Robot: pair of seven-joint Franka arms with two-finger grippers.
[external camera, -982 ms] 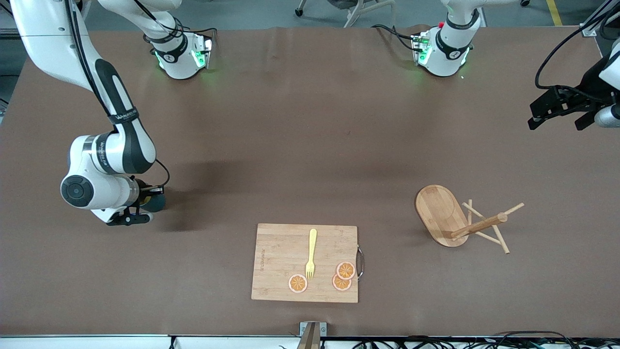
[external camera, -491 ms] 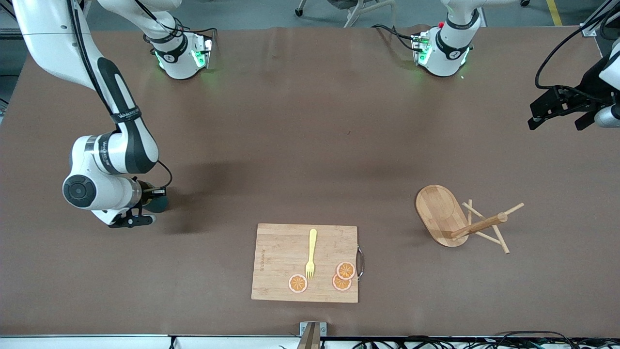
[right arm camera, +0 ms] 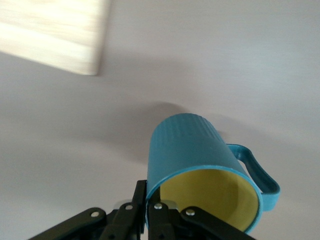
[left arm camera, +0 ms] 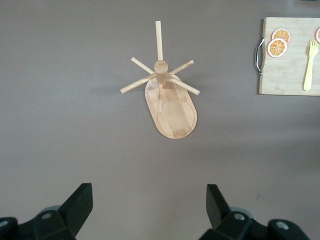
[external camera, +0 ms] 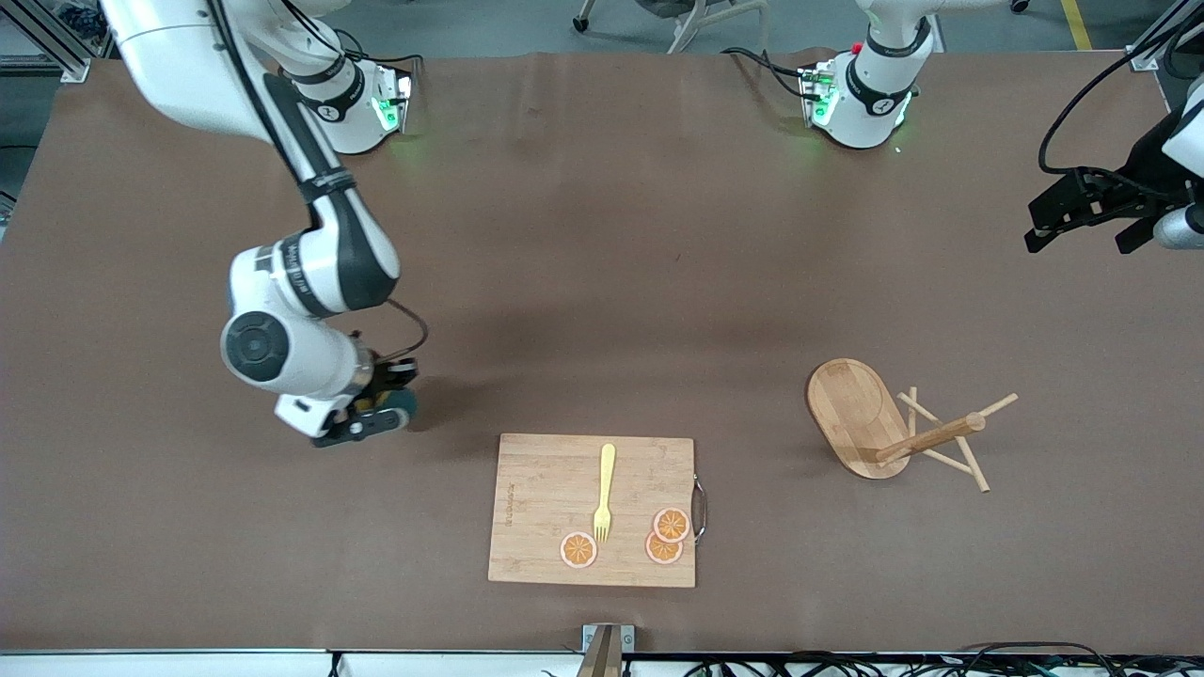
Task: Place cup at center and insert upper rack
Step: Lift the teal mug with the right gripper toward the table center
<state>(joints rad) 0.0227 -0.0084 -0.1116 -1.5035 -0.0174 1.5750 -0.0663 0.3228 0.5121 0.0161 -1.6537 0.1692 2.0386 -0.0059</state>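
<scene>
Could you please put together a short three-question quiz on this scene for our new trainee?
1. True or false: the right gripper is shut on the cup.
2. Multiple choice: how does the upper rack lie? A) upright on its base; B) tipped on its side on the table; C) on the cutting board.
3. Fill in: on the cutting board lie a yellow fork and ____ orange slices.

Key:
1. True; its fingers pinch the rim, and the cup hangs over the table near the board's corner toward the right arm's end.
2. A; the left gripper waits open, high above it.
3. Three.
</scene>
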